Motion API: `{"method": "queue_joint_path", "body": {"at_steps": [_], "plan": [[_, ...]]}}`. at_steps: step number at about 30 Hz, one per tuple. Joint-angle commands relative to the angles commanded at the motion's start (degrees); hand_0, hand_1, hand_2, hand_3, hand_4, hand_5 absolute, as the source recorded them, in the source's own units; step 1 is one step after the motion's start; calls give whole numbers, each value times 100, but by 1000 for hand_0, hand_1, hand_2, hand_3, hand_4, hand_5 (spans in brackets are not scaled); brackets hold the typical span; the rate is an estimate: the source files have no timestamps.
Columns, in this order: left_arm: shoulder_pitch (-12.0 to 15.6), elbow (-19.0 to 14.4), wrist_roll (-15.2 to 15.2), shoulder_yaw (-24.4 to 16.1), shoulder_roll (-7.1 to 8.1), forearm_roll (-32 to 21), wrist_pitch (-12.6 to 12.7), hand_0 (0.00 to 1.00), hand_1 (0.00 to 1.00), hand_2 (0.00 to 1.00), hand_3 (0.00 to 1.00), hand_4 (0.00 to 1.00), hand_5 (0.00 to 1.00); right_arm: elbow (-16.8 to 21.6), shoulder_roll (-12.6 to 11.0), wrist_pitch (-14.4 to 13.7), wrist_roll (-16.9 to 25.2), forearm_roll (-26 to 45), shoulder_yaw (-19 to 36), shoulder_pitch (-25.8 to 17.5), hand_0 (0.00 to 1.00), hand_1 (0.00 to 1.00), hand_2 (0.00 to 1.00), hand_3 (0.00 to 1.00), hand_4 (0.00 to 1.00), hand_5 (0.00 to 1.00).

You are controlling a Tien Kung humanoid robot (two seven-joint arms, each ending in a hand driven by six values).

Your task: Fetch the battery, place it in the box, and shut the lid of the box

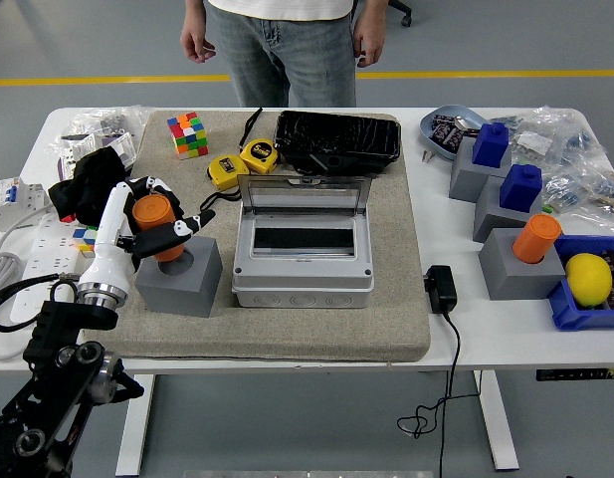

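Orange cylindrical battery (153, 217), apparently in left hand (157, 227)

White table (506, 339) on grey floor (88, 50); yellow floor line (486, 75); even light.

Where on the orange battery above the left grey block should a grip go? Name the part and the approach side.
Grip the orange battery around its upper cylindrical body, coming from the left. It is held upright with its lower end out of the grey block, so the lower part is free too. The left robot hand already wraps it that way; the open box crowds the right side.
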Motion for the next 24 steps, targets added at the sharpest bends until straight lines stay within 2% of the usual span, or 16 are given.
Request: {"method": "queue_joint_path", "body": {"at_steps": [3,4,9,10,11,15,16,18,24], "plan": [[-32,-327,48,290,114,403,91,5,2,8,2,965,2,0,-9,0,3,3,-9,6,701,651,665,722,998,930],[-67,-482,56,485,194,642,150,3,2,2,2,951,61,-1,-12,1,2,5,-17,8,701,650,665,722,998,931],[-322,-954,50,1475,568,1406,343,3,2,2,2,951,61,3,-23,11,2,2,-41,33,701,650,665,722,998,931],[-380,-994,71,1628,619,1502,342,2,2,2,2,905,129,5,-25,13,2,2,-45,39,702,650,665,722,998,930],[-465,-1019,94,1827,677,1669,335,2,2,2,2,905,129,6,-26,14,1,5,-53,45,702,650,665,722,998,930],[-845,-931,121,2489,842,1972,360,2,2,2,2,905,129,-2,-31,12,-6,36,-104,52,702,650,665,722,998,930],[-932,-889,122,2626,861,1989,367,2,2,2,2,807,179,-4,-33,10,-7,42,-115,52,702,649,664,722,998,930],[-1140,-747,112,2904,877,2061,393,2,2,2,2,807,179,-12,-36,8,-10,62,-146,54,702,649,664,722,998,930],[-1698,-131,72,3491,735,2005,468,2,2,2,2,797,182,-4,-26,21,-20,49,-154,71,702,649,665,722,998,929]]}}
